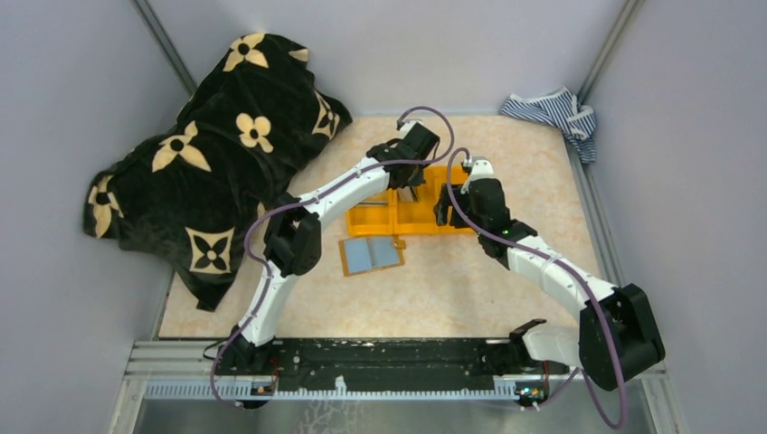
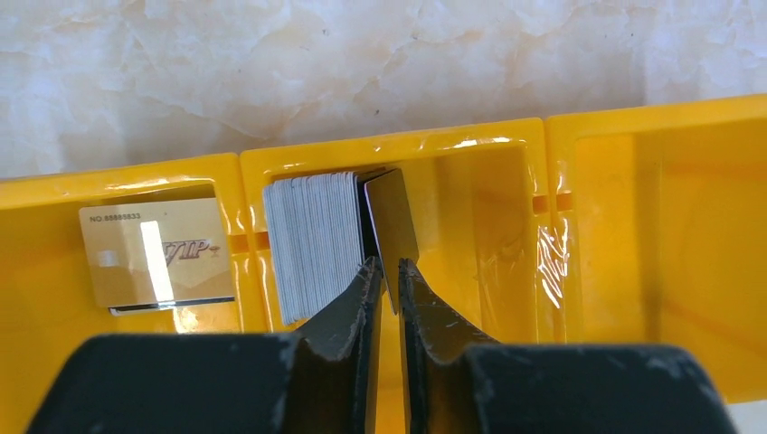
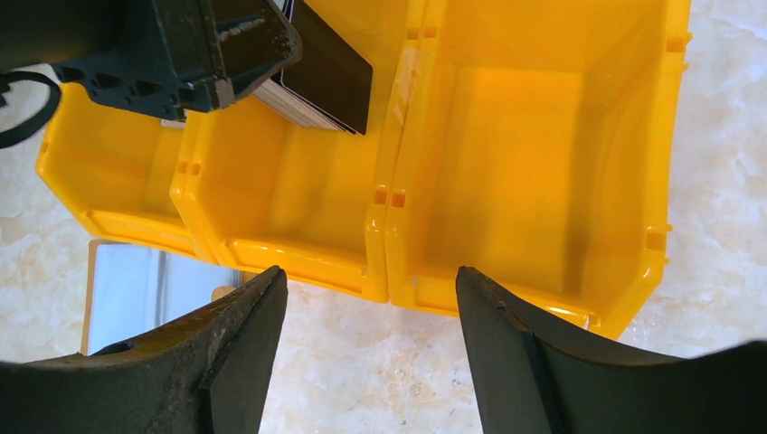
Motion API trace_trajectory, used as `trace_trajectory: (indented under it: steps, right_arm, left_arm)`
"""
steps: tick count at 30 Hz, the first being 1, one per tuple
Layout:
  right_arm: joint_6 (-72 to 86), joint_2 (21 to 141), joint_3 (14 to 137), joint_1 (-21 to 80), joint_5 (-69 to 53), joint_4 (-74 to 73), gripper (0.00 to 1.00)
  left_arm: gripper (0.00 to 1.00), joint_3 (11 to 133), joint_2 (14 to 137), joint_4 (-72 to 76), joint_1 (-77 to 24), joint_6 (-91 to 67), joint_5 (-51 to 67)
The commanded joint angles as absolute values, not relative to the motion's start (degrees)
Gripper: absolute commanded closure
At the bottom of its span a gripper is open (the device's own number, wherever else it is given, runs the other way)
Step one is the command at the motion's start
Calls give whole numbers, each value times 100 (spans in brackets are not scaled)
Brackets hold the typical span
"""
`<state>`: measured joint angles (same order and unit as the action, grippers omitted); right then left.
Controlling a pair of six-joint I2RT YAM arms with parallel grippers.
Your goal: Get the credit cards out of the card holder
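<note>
The card holder (image 1: 371, 255) lies open and flat on the table in front of the orange bin (image 1: 371, 220), grey-blue inside up; its edge also shows in the right wrist view (image 3: 136, 289). My left gripper (image 2: 387, 271) is down in the bin's middle compartment, shut on a dark card (image 2: 391, 221) that stands on edge beside a stack of white cards (image 2: 312, 244). A gold VIP card (image 2: 154, 253) lies in the left compartment. My right gripper (image 3: 371, 289) is open and empty, well above the table at the bin's near edge (image 3: 506, 303).
A black blanket with tan flowers (image 1: 217, 145) covers the table's back left. A striped cloth (image 1: 552, 113) lies in the back right corner. The bin's right compartment (image 2: 669, 235) holds nothing. Grey walls enclose the table.
</note>
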<state>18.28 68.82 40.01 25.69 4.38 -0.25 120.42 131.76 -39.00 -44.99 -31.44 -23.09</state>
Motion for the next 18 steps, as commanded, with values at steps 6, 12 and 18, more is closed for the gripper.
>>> trace_trajectory:
  steps: [6, 12, 18]
  right_arm:
    - [1892, 6906, 4025, 2540, 368, 270, 31]
    - [1898, 6944, 4025, 2540, 360, 286, 31]
    - [1856, 6918, 4171, 2549, 294, 195, 32]
  left_arm:
    - [82, 12010, 12707, -3996, -4420, -3066, -2495]
    - [82, 11828, 12461, -3938, -4421, -3050, -2521]
    - [82, 11037, 11761, -3584, -4421, -2944, -2653]
